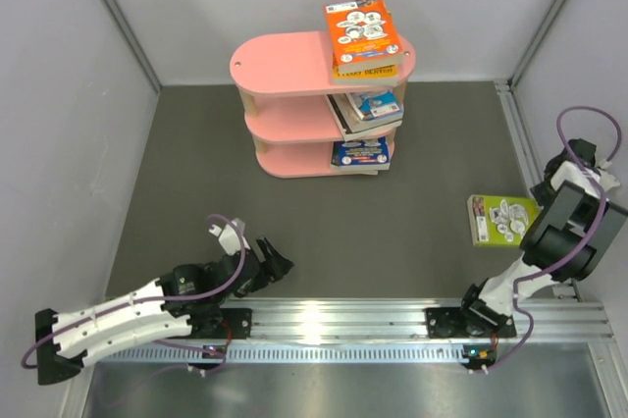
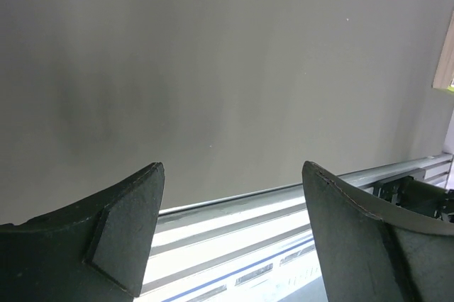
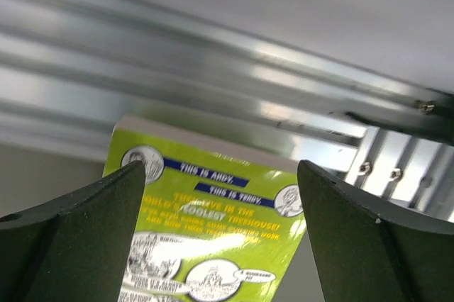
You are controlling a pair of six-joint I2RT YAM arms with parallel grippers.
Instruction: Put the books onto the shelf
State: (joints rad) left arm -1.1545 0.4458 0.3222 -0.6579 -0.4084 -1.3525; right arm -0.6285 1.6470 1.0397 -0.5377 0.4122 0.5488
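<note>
The lime book (image 1: pixel 500 219) is spotted flat at three o'clock, the shelf (image 1: pixel 285 60) at twelve. The right gripper (image 3: pixel 220 174) is held wide over the book; one edge should be straddled squarely before closing.

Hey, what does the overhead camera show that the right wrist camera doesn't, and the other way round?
Only overhead: the pink shelf with books on every tier at its right end, an orange book on top, and the left tool. Only right wrist: the right tool standing open, and the cover lettering "This is Andy". Both: the lime green book.
</note>
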